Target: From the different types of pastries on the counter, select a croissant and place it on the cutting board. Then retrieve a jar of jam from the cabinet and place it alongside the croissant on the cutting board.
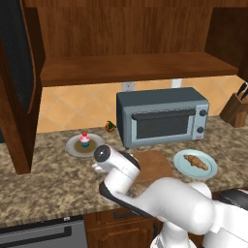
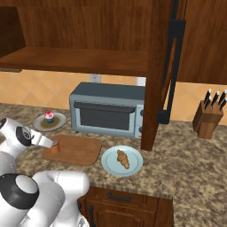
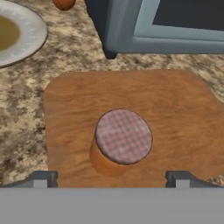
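Pincer hangs wide open, empty, above the jar of jam standing on the cutting board.

There are two round plates on the counter: one carrying the single cupcake, the other carrying the single croissant. One cutting board lies in front of the one toaster oven, and one jar of jam stands on it. One knife block sits off to the side, with what look like four handles, though they are too small to count surely. One small reddish object lies beside the oven. One open cabinet hangs above.
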